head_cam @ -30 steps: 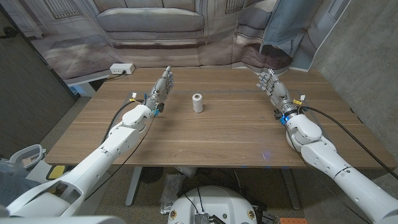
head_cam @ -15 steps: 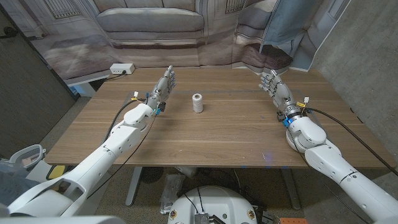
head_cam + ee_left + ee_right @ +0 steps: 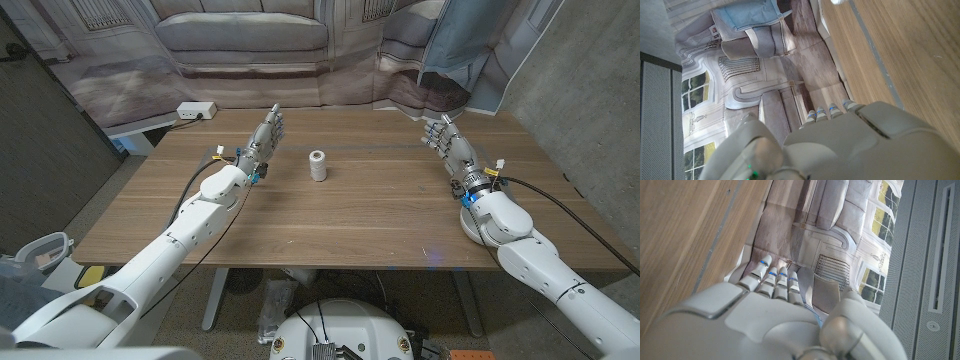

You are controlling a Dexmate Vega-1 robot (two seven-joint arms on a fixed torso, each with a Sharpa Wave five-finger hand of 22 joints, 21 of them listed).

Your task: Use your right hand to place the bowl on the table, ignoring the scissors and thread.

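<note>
Both hands hold nothing, fingers extended together: the right hand (image 3: 449, 145) stands near the wooden surface's (image 3: 370, 215) far right edge, the left hand (image 3: 264, 140) just beside a white thread spool (image 3: 318, 165), which stands upright between them. A white power strip (image 3: 196, 110) lies on the far left corner. No writing is readable.

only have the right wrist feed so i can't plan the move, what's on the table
Observer: a thread spool stands upright on the table, between the two hands.
Operator: is my right hand holding anything
Observer: no, the right hand holds nothing, fingers apart, pointing to the far edge.
Operator: and the left
Observer: the left hand holds nothing too, beside the spool but apart from it.
</note>
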